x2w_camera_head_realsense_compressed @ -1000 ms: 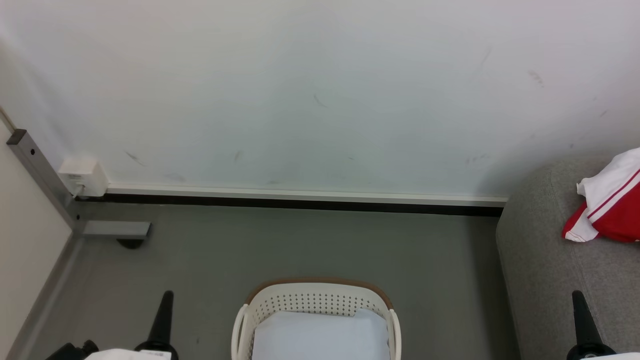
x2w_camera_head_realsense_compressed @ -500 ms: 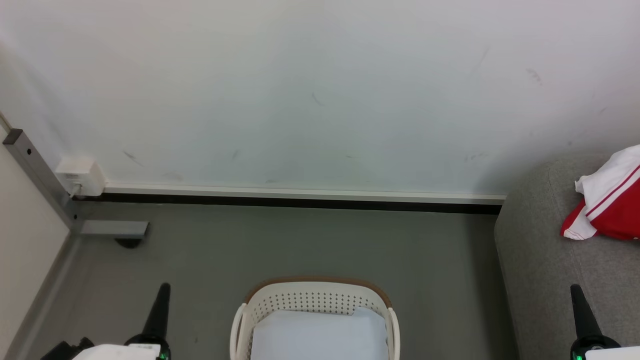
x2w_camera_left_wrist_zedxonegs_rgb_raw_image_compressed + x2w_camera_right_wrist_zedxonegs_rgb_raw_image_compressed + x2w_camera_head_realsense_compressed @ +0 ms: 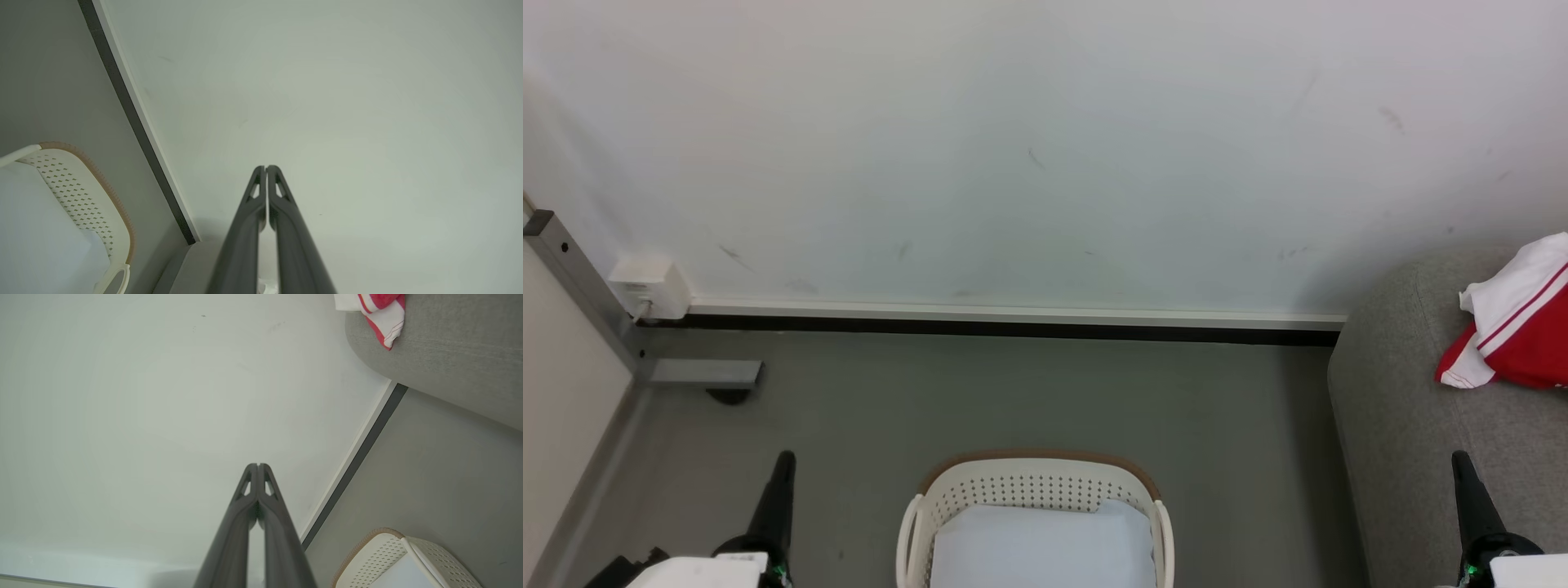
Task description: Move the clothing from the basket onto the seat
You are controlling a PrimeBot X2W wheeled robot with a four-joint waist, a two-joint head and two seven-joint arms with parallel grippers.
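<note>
One red-and-white garment (image 3: 1515, 327) lies on the seat (image 3: 1405, 425) at the right, so that part looks done; a pale folded piece (image 3: 1041, 547) sits in the basket (image 3: 1029, 490) on the floor, yet to be moved. Left claw (image 3: 783, 474) and right claw (image 3: 1462, 478) are both clenched tight and empty, poised either side of the basket.

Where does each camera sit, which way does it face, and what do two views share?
Head view: on the head, facing forward and down at the basket, floor and seat; left hand and right hand at lower corners.
Left wrist view: on the left wrist, facing the wall along the shut left hand; basket at lower left.
Right wrist view: on the right wrist, facing the wall along the shut right hand; seat and red-and-white garment upper right.
Shared: all three show the basket.
</note>
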